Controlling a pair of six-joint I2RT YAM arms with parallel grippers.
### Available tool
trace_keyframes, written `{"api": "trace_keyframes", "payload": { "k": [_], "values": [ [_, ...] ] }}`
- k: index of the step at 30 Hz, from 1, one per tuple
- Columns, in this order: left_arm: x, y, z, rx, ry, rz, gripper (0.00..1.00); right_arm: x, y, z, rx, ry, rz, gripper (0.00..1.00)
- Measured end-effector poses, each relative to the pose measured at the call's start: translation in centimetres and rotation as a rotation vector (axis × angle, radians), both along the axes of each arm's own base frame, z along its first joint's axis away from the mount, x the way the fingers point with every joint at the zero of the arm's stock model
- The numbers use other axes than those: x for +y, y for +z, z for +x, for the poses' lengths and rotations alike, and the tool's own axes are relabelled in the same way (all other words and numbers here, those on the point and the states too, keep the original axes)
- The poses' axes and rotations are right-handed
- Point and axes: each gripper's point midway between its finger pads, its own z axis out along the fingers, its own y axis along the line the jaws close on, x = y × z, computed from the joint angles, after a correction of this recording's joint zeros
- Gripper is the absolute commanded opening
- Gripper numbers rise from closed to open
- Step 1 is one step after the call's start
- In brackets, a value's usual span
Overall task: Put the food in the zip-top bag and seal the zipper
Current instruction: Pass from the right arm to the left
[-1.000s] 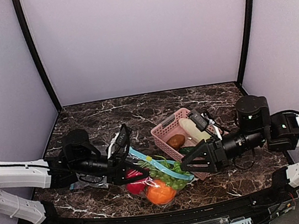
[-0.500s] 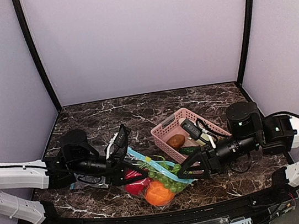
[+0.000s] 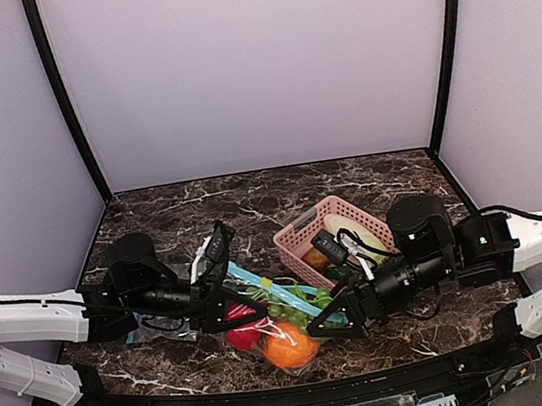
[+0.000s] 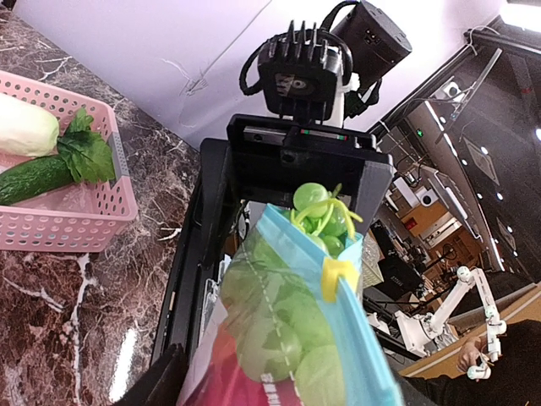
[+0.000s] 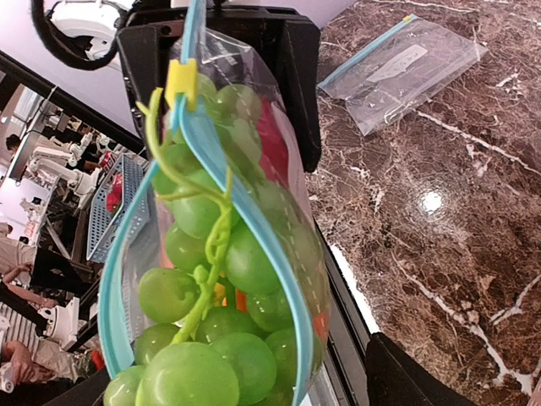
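The zip-top bag (image 3: 276,325) hangs above the table between my two grippers. It holds the green grape bunch (image 3: 298,306), the red fruit (image 3: 243,334) and the orange fruit (image 3: 289,348). Its light blue zipper (image 3: 287,299) gapes open, and a grape stem pokes out in the right wrist view (image 5: 215,237). A yellow slider (image 5: 180,82) sits at the zipper's left-arm end. My left gripper (image 3: 240,308) grips that end of the bulging bag (image 4: 279,338). My right gripper (image 3: 328,318) is open, its jaws on either side of the bag's grape end (image 5: 228,279).
A pink slatted basket (image 3: 300,229) with a white radish, a cucumber and a brown piece stands behind the bag and beside my right arm. A second clear bag (image 5: 406,72) lies flat under my left arm. The table's front edge is just below the bag.
My right gripper has moved left and forward from beside the basket until its open jaws flank the bag's end. My left gripper and the bag have barely moved.
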Motion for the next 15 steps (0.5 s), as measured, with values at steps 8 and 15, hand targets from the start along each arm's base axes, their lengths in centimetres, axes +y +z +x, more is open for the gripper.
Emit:
{"api": "trace_keyframes", "payload": {
  "k": [8, 15],
  "values": [
    [0.0, 0.6, -0.3, 0.008, -0.021, -0.022, 0.36, 0.4, 0.5, 0.2, -0.009, -0.005, 0.018, 0.84],
    [0.0, 0.7, -0.7, 0.014, -0.043, -0.028, 0.36, 0.4, 3.8, 0.2, -0.034, -0.002, 0.133, 0.84]
  ]
}}
